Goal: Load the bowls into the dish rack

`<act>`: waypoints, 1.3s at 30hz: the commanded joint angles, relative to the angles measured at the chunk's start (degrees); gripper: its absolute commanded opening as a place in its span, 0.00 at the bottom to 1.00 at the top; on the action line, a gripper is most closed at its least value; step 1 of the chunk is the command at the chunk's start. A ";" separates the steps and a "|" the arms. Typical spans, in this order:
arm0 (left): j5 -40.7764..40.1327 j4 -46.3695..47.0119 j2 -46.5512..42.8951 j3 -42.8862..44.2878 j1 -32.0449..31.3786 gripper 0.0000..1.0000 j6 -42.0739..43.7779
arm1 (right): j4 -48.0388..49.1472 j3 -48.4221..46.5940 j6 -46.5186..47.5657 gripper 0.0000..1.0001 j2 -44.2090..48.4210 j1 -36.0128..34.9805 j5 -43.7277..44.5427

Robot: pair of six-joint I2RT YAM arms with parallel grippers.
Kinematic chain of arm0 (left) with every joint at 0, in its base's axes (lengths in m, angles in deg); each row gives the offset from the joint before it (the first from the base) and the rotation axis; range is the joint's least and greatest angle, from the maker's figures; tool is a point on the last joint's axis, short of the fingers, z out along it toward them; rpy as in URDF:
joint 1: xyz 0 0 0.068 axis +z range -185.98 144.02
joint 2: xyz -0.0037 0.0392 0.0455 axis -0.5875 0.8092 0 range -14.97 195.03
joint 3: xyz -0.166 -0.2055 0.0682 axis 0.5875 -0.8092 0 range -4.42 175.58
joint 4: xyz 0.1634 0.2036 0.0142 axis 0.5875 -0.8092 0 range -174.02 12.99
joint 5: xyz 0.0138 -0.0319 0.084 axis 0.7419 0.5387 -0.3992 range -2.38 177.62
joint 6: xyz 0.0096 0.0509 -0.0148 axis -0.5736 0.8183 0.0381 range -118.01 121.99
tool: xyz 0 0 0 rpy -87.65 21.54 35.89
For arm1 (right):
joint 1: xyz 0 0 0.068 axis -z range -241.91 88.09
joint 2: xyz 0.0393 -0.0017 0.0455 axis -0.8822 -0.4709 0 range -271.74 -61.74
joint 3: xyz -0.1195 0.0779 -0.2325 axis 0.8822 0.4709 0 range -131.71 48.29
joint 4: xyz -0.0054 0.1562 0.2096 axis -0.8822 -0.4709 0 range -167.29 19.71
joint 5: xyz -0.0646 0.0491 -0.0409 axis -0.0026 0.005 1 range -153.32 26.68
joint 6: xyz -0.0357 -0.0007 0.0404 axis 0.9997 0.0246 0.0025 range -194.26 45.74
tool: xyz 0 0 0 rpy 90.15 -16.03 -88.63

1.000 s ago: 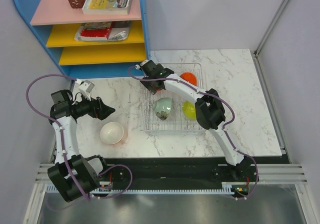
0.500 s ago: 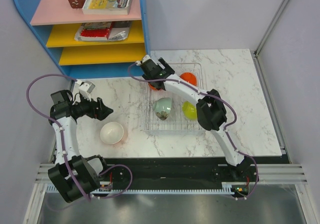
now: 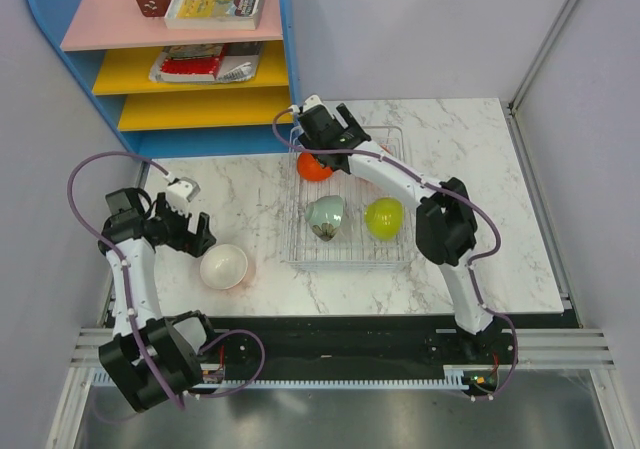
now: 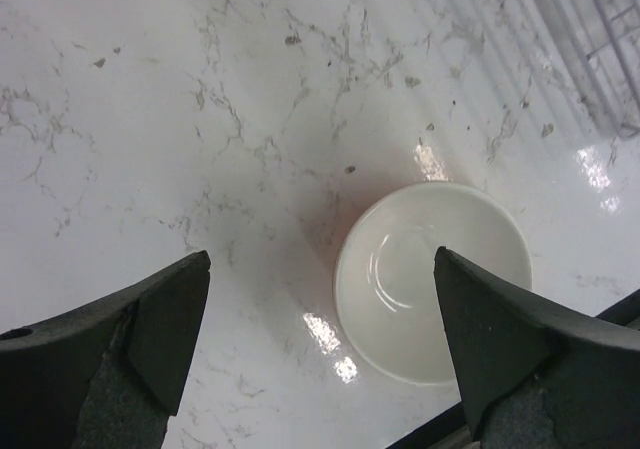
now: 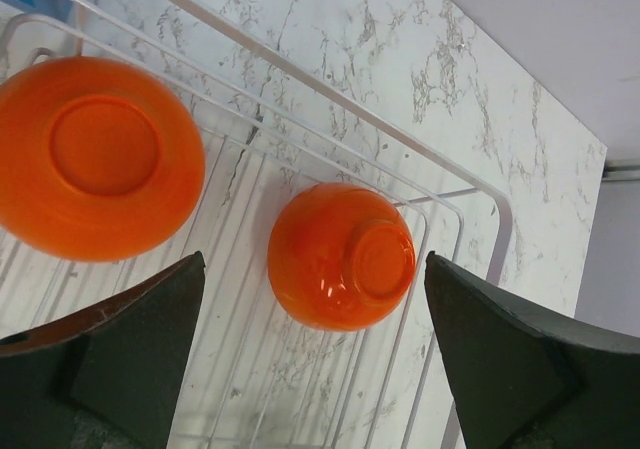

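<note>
4 bowls sat in the dish rack (image 3: 345, 254): a large orange bowl (image 5: 100, 159) and a small orange bowl (image 5: 340, 257), both base up, plus a green bowl (image 3: 327, 216) and a yellow bowl (image 3: 384, 218) tipped on their sides. You had 1 left to load, I judged: the white bowl (image 3: 224, 266) on the desk (image 3: 480, 169), left of the rack, mouth up and round, with no long axis. The rack's long axis ran from near edge to far. Your left pincer (image 4: 320, 269) gaped wide above that bowl, empty; your right pincer (image 5: 315, 264) gaped wide over the small orange bowl, gripping nothing.
</note>
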 commanded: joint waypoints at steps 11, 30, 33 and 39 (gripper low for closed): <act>-6.80 -6.47 9.47 -2.91 0.33 1.00 19.55 | -0.47 10.25 -1.53 0.98 20.69 -0.18 -8.05; -6.81 -5.33 23.81 0.17 0.15 0.66 22.45 | -0.47 14.12 -1.17 0.98 29.05 0.17 -14.03; -6.37 -5.33 24.78 0.61 0.06 0.45 22.54 | -0.38 13.94 -1.17 0.98 28.79 0.17 -13.67; -5.14 -6.82 26.10 2.01 -0.46 0.06 22.80 | -0.47 13.77 -1.17 0.98 28.43 0.25 -13.24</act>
